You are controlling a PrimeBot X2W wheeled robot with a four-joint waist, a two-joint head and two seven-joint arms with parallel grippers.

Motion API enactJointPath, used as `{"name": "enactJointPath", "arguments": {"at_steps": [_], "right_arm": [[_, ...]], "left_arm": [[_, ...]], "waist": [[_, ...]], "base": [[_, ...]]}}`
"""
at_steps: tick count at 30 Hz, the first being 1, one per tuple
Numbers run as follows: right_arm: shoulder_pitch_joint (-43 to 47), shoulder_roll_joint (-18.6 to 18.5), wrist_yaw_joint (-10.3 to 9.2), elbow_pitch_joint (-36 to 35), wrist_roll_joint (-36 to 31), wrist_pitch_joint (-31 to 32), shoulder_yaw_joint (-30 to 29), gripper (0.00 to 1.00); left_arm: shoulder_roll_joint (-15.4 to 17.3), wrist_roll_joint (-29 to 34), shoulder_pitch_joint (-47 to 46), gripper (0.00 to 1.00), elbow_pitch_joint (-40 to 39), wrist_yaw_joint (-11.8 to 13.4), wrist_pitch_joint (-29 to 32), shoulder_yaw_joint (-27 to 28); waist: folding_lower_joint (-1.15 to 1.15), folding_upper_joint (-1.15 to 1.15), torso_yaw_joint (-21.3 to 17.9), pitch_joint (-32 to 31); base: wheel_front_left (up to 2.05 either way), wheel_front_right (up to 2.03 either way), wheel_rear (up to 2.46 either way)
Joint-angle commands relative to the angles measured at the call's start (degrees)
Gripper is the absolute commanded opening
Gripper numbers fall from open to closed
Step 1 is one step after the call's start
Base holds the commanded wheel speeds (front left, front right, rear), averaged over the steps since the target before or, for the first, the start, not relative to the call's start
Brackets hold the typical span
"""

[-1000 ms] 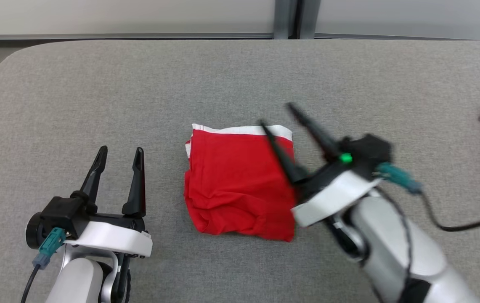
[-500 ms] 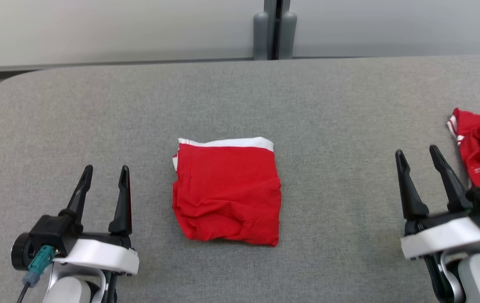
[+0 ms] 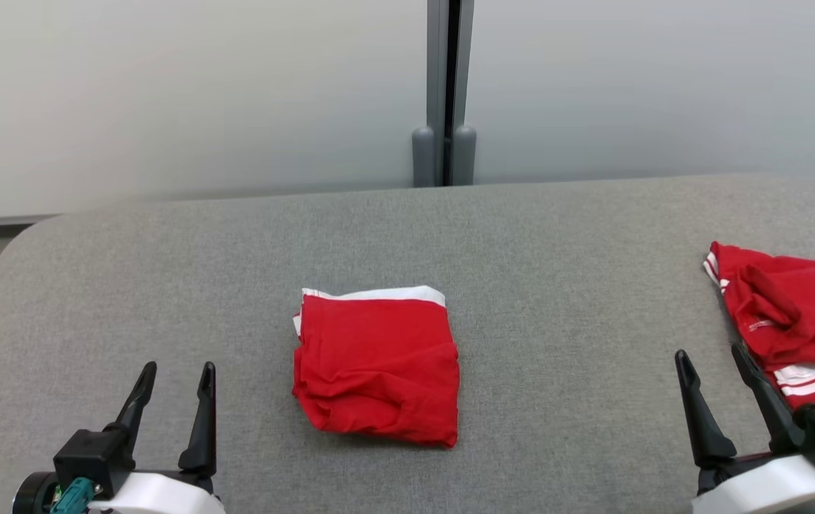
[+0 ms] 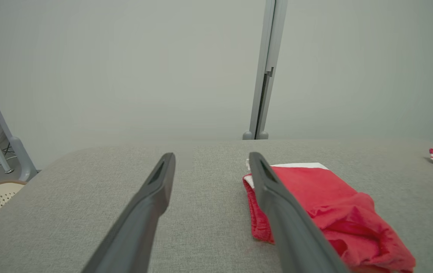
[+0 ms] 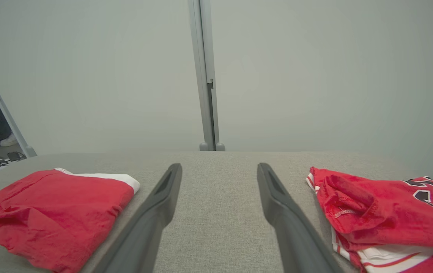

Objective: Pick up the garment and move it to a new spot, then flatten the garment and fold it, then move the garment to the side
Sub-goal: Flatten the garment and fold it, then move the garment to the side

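The folded red garment [image 3: 377, 368], with a white band along its far edge, lies flat at the middle of the grey padded table [image 3: 557, 250]. The left gripper [image 3: 178, 368] is at the near edge, to the garment's left, with its two dark fingers spread apart and holding nothing. The right gripper [image 3: 708, 351] is well off to the garment's right, likewise spread and empty. Open grey tabletop lies between each gripper and the garment. Just right of the right gripper, at the table's right edge, lies a crumpled red jersey [image 3: 793, 321] with white stripes. Beyond the far edge stand pale wall panels joined by a grey post [image 3: 443, 93].
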Motion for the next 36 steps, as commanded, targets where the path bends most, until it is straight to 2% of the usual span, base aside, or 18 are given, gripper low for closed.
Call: {"name": "enactJointPath", "arguments": {"at_steps": [1, 13, 27, 32, 36], "right_arm": [[1.2, 0.0, -0.03, -1.0, -0.3, 0.7, -0.4, 1.00], [4.0, 0.8, -0.03, -4.4, -1.0, 3.2, -2.0, 1.00], [4.1, 1.0, -0.03, -5.0, -1.1, 3.8, -2.2, 1.00], [3.9, 1.1, -0.03, -4.7, -1.2, 3.9, -2.6, 1.00], [3.5, 0.9, -0.03, -3.3, -0.8, 4.2, -2.8, 1.00]], "left_arm": [[0.4, -0.2, 1.1, 1.00, -0.7, 0.6, 0.4, 0.3], [1.0, -0.8, 3.5, 1.00, -3.1, 2.0, 1.9, 0.6], [1.1, -1.1, 3.7, 1.00, -4.3, 3.4, 3.0, 0.3], [0.7, -1.5, 2.6, 1.00, -4.9, 3.4, 2.3, 0.2], [0.4, -1.2, 1.1, 1.00, -4.9, 3.1, 2.1, -0.5]], "waist": [[0.00, 0.00, -0.3, -1.3], [0.00, 0.00, -0.6, -2.9], [0.00, 0.00, -0.6, -2.8], [0.00, 0.00, 0.3, -2.4], [0.00, 0.00, 2.4, -1.5]], "base": [[0.00, 0.00, 0.00], [0.00, 0.00, 0.00], [0.00, 0.00, 0.00], [0.00, 0.00, 0.00], [0.00, 0.00, 0.00]]}}
